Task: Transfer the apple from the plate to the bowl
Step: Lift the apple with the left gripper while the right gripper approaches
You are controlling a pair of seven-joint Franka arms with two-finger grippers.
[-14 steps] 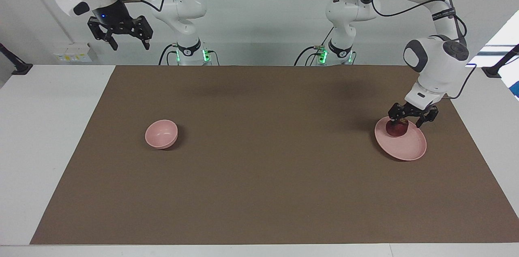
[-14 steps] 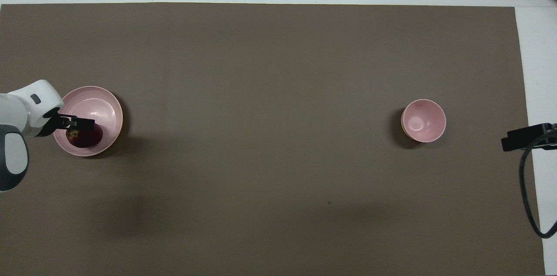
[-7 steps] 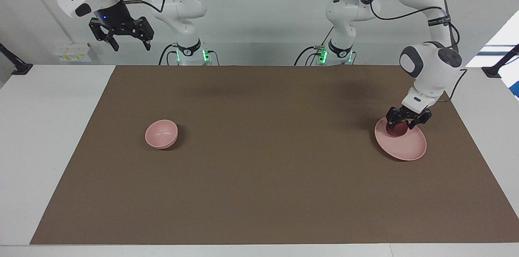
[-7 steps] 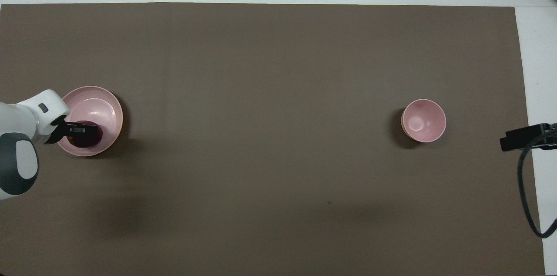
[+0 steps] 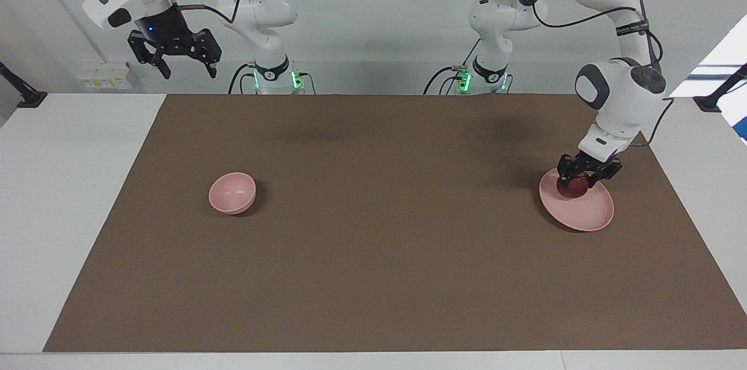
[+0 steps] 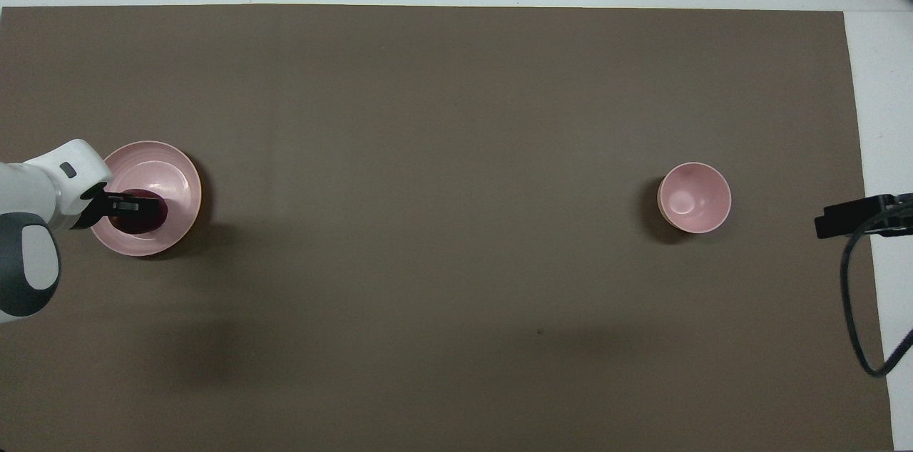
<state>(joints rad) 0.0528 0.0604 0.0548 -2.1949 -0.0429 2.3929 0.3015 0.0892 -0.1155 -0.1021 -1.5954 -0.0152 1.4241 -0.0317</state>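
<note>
The dark red apple (image 5: 575,187) lies on the pale pink plate (image 5: 589,215) toward the left arm's end of the table. My left gripper (image 5: 579,182) is down on the plate and shut on the apple, with a finger on each side of it. In the overhead view the left gripper (image 6: 135,207) covers part of the apple (image 6: 143,220) on the plate (image 6: 178,177). The small pale pink bowl (image 5: 232,192) stands empty toward the right arm's end; it also shows in the overhead view (image 6: 694,197). My right gripper (image 5: 175,60) waits open, high near its base.
A brown mat (image 5: 373,253) covers the table between the plate and the bowl. White table margins (image 5: 70,195) lie at both ends. A black cable (image 6: 856,309) hangs by the right arm.
My left gripper has dropped lower around the apple and its fingers have closed in on it. The apple has shifted slightly on the plate. The right gripper has drifted a little.
</note>
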